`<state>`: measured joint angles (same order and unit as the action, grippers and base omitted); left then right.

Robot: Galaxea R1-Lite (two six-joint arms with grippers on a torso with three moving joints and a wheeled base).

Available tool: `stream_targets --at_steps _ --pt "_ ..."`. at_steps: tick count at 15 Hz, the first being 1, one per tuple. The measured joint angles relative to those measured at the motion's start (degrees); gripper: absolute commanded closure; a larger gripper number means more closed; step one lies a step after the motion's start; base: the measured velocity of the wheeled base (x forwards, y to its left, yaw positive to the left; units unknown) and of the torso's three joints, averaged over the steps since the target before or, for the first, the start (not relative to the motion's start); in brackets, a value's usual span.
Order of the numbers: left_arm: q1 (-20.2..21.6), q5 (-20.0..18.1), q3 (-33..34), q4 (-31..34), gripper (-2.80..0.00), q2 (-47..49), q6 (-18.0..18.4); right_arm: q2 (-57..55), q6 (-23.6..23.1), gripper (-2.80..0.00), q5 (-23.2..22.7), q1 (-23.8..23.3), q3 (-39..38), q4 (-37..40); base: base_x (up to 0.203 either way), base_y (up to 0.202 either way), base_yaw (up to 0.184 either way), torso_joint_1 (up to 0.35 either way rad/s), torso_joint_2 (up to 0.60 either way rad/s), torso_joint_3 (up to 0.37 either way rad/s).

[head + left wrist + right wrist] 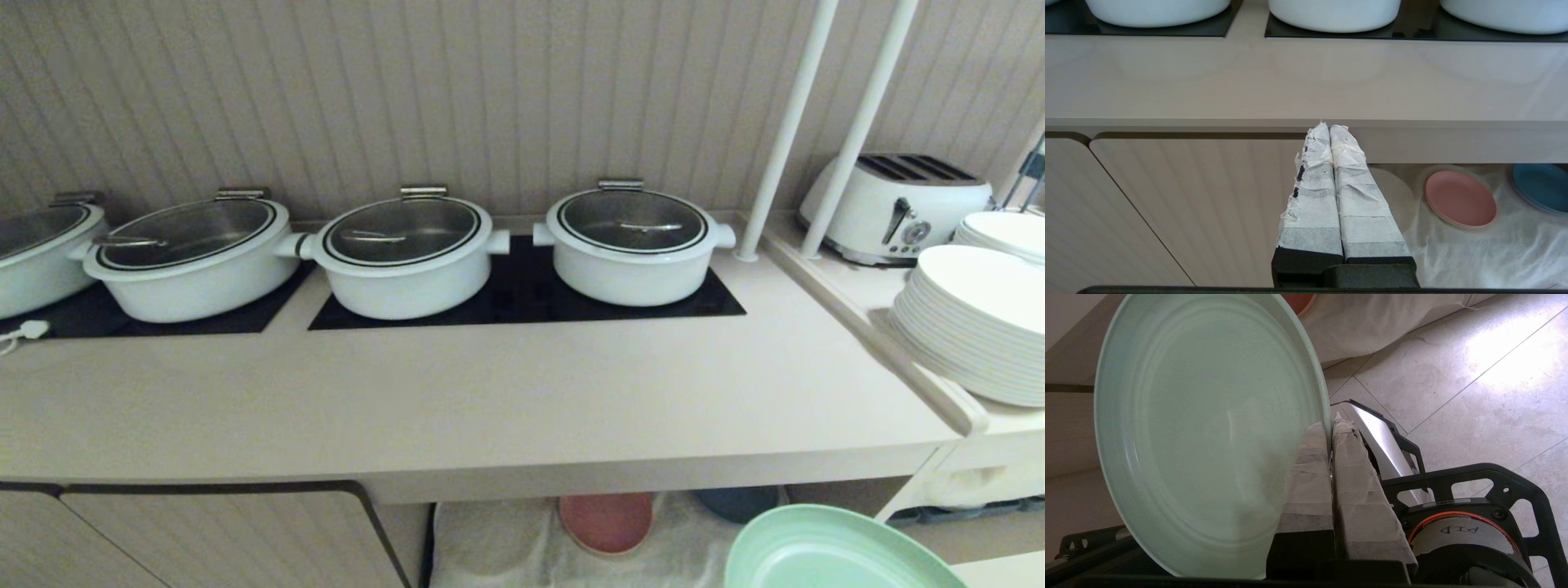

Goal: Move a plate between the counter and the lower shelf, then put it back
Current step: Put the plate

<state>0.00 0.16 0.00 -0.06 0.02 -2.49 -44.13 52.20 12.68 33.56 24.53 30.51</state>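
Mint-green plate [1200, 433] is pinched by its rim in the right gripper [1329, 435], jaws clamped tight on the edge, so it's held out in the air low in front of the bench [490, 392], above the tiled floor [1453, 375]. Left gripper [1329, 130] sits parked by the cupboard door [1200, 204] with its jaws together. Further back, a pink plate [605, 520] and dark blue plate [739, 501] lie on the lower shelf [498, 543] cloth, then pots [404, 253] on the hob.

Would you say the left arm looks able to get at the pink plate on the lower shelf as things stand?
Probably yes: the left gripper hangs shut before the counter edge, and the pink plate lies uncovered on the lower shelf cloth nearby, with nothing visibly between them.
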Motion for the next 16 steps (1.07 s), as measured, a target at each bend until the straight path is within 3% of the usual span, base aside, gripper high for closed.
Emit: stream_targets --at_steps 11,16 --pt "0.0 0.0 0.0 0.0 0.0 0.0 0.0 0.0 -0.1 0.0 0.1 0.0 -0.4 -0.1 0.0 0.0 0.0 0.0 0.0 0.0" --pt "0.0 0.0 0.0 0.0 0.0 0.0 0.1 -0.1 -0.1 0.0 0.1 0.0 -0.3 -0.2 0.0 0.183 -0.002 0.004 0.0 0.001"
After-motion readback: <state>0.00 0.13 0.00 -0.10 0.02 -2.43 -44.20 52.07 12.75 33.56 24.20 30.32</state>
